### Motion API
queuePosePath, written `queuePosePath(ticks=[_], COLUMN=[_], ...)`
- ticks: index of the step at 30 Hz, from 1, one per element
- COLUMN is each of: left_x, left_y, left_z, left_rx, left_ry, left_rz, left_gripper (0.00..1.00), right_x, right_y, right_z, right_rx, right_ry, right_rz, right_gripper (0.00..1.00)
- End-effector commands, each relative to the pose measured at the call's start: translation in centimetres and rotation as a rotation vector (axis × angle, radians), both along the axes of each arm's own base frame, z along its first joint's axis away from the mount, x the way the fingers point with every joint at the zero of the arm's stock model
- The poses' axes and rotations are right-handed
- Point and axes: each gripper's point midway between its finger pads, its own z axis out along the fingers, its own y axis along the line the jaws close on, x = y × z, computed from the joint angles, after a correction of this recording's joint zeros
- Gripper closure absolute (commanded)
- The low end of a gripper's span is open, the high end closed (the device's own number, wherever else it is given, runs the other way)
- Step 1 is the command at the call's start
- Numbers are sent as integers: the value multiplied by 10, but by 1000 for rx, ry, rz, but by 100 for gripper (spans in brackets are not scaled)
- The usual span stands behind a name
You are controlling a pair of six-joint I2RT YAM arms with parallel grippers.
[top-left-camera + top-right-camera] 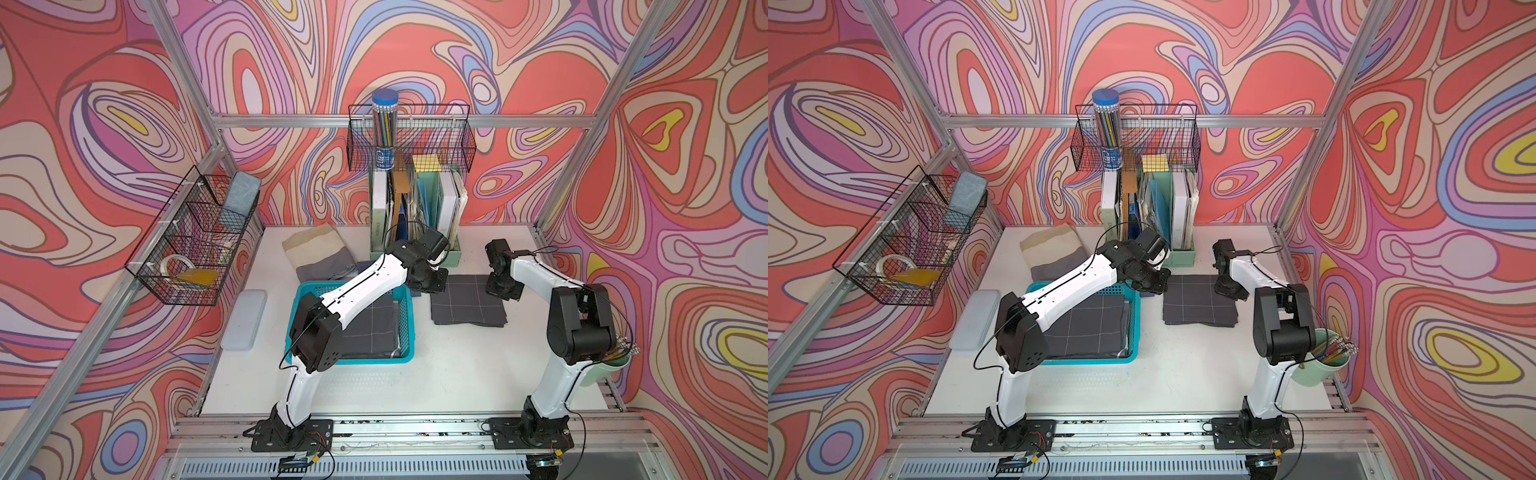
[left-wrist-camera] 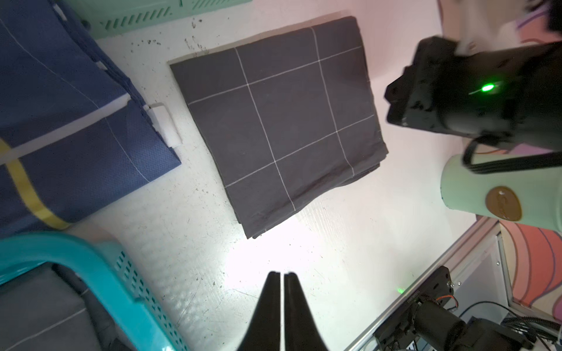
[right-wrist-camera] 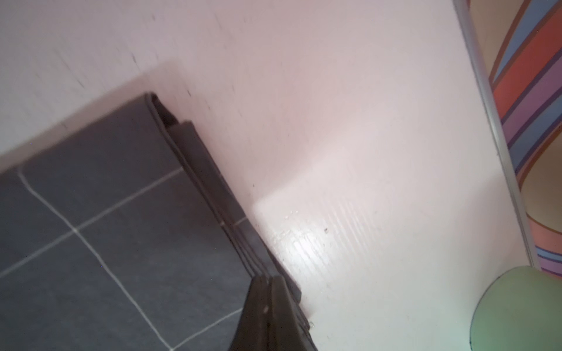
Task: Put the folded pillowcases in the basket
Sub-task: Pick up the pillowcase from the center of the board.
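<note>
A folded pillowcase (image 1: 467, 305) (image 1: 1198, 305) (image 2: 279, 121), dark grey with thin white grid lines, lies flat on the white table to the right of the turquoise basket (image 1: 374, 360) (image 1: 1092, 360) (image 2: 91, 267). A second cloth of the same kind (image 1: 374, 328) lies inside the basket, partly hidden by my left arm. My left gripper (image 1: 428, 284) (image 2: 282, 275) hovers between the basket's far right corner and the pillowcase, jaws together, holding nothing. My right gripper (image 1: 503, 291) (image 3: 269, 278) is shut just over the pillowcase's right edge (image 3: 213, 188), with no cloth between its fingers.
A blue folded cloth (image 2: 60, 121) lies behind the basket, next to a beige-and-grey stack (image 1: 320, 253). A green file holder (image 1: 415, 216) stands at the back. A white flat box (image 1: 245, 318) sits left of the basket, a green cup (image 1: 606, 370) at the right edge. Black wire baskets (image 1: 195, 241) (image 1: 411, 137) hang on the frame.
</note>
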Motion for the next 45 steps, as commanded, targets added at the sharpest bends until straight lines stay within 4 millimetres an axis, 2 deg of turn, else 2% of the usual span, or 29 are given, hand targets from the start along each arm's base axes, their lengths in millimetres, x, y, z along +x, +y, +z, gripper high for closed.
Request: queuePosePath(ticks=[1,3,4,5,9,11,13,16,19,21,22,24,28,29,33,36,40,45], left_x=[-10,-12,-11,-11,-3,2,10,19,25,29,31,32,36,37,39,36,29,27], left_y=[10,8,8,7,14,15,16,9,-5,-7,-6,-4,-2,-3,-8,-14,-19,-14], left_z=[-26,-35,-40,-46,-65,-71,-78,-89,-98,-102,-106,-115,-132,-132,-123,-128,-136,-138], left_rx=[137,180,206,227,296,312,330,300,241,239,237,234,187,184,161,136,127,145], left_ry=[62,59,58,61,68,52,25,20,36,32,38,75,156,151,143,193,231,238], left_rz=[60,70,81,95,155,175,183,174,156,158,164,182,194,187,164,149,102,90], left_gripper=[80,73,63,59,51,46,46,45,47,47,48,48,51,51,51,52,52,52], right_x=[11,14,15,16,20,19,15,13,15,16,16,15,3,1,-12,-16,-13,-15], right_y=[8,13,15,18,23,19,12,0,-4,-6,-5,9,16,19,5,6,8,14], right_z=[14,15,17,17,18,19,17,13,6,2,-1,-5,-10,-12,-21,-30,-28,-39], right_rx=[35,61,79,109,152,139,140,171,252,275,295,376,410,426,356,360,369,402], right_ry=[-34,-44,-55,-63,-70,-70,-60,-53,-47,-16,2,11,9,18,75,115,116,160], right_rz=[90,134,145,160,218,214,201,160,141,149,147,178,171,183,177,212,265,330], right_gripper=[99,89,78,70,62,60,57,55,52,51,51,50,48,48,47,47,47,47])
